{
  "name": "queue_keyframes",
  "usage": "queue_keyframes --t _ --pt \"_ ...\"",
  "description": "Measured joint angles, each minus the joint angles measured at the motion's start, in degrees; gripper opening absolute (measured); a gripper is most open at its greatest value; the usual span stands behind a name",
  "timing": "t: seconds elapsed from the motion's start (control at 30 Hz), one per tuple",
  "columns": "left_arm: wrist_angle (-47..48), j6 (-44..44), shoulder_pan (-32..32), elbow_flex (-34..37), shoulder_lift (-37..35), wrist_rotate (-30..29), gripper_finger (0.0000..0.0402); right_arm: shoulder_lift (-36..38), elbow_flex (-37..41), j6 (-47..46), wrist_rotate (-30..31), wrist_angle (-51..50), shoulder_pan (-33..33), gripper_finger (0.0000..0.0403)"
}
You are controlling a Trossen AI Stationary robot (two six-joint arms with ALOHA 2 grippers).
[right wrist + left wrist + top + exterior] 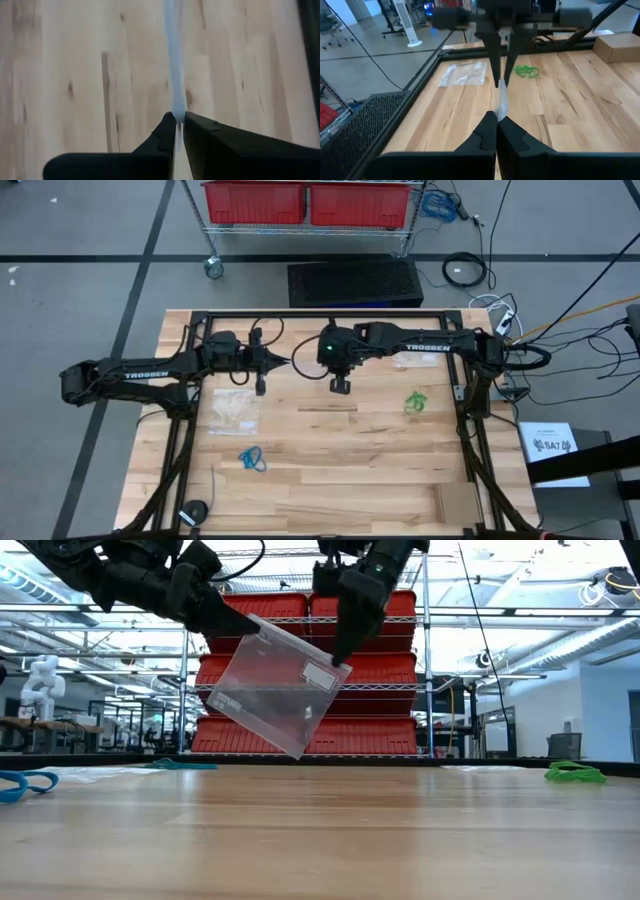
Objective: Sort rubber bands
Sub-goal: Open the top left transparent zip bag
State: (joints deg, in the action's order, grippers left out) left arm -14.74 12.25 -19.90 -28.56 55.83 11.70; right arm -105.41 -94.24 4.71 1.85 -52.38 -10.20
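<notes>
Left gripper [252,624], right gripper [337,660] pinch zip bag [275,685] edges, midair.

Pale wood-plank table [330,470] inside black frame [330,315]. On it: clear zip bag [232,410] flat just beneath left gripper [287,361] [296,363]; blue bands [252,459] farther toward near edge on same side; green bands [416,401] on right gripper side, under right arm, well apart from blue. Second clear bag [415,361] under right arm near far edge. Black round object [194,511] at near left corner.
</notes>
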Motion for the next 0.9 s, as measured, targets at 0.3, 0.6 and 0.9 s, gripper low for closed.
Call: queue_keyframes --t 0.3,0.6,0.9 --pt "-1.13 -0.26 0.0 0.0 -0.09 -0.23 0.0 1.23 0.12 -1.0 6.42 -5.46 0.06 0.0047" --pt "-1.43 -2.0 -0.01 0.0 -0.06 -0.37 0.0 4.45 -2.27 0.86 11.15 3.03 0.28 0.0126" --pt "-1.12 -2.01 0.0 0.0 0.02 -0.35 0.0 5.59 -2.25 4.69 13.07 4.61 2.36 0.0045"
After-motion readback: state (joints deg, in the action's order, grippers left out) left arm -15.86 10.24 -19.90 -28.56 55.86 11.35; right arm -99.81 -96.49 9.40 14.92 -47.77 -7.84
